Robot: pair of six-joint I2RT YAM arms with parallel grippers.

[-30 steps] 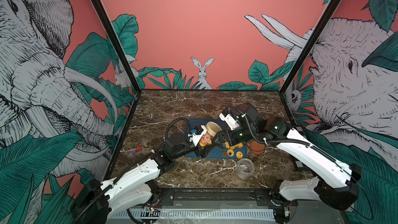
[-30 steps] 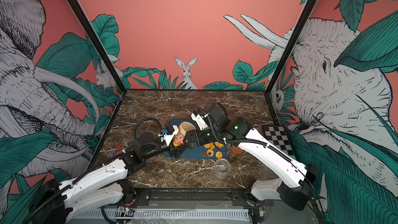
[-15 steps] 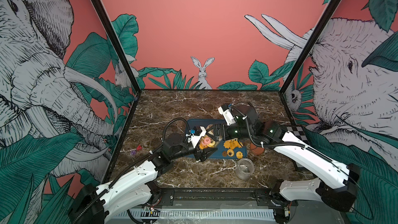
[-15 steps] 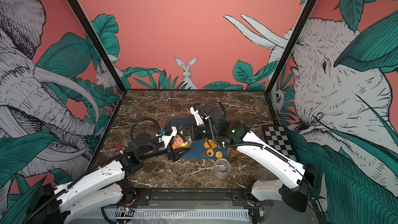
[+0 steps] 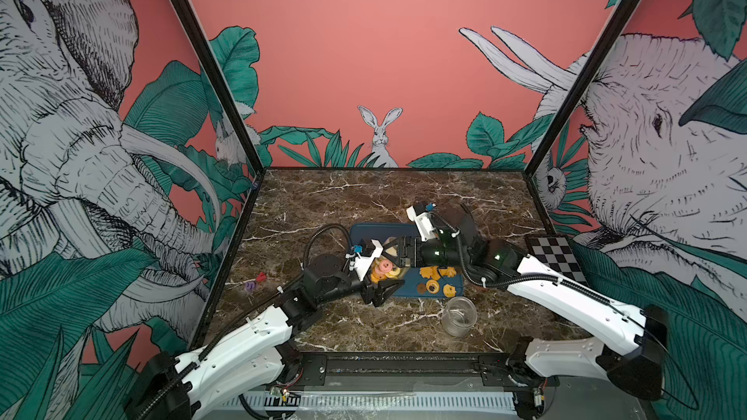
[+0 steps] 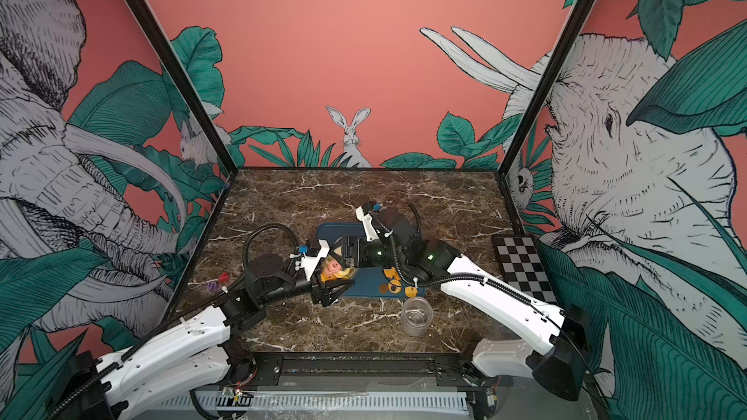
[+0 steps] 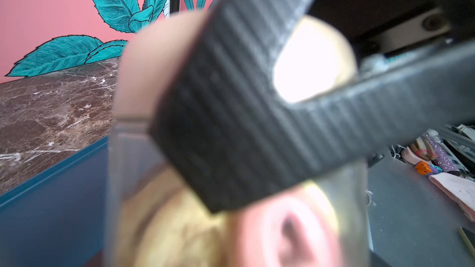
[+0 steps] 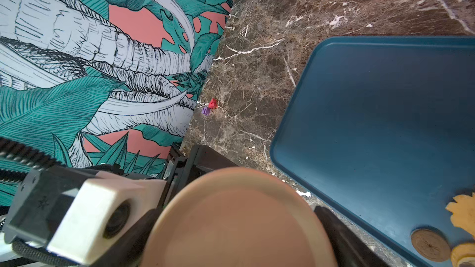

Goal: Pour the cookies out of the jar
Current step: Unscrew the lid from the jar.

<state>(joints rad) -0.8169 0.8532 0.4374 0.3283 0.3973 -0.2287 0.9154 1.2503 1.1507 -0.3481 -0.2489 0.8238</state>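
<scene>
The left arm (image 5: 258,329) stretches low and forward, its wrist rolled so the left gripper (image 5: 388,276) lies sideways, jaws clamped on the jar (image 5: 383,270). The right arm (image 5: 566,292) bends in from the opposite side. The right gripper (image 5: 391,254) faces the left one tip to tip, with its fingers (image 8: 341,237) pressed on either side of the lid (image 8: 239,214).

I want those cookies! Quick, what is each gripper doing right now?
The left gripper is closed, holding the jar.
The right gripper is closed on the lid.
</scene>
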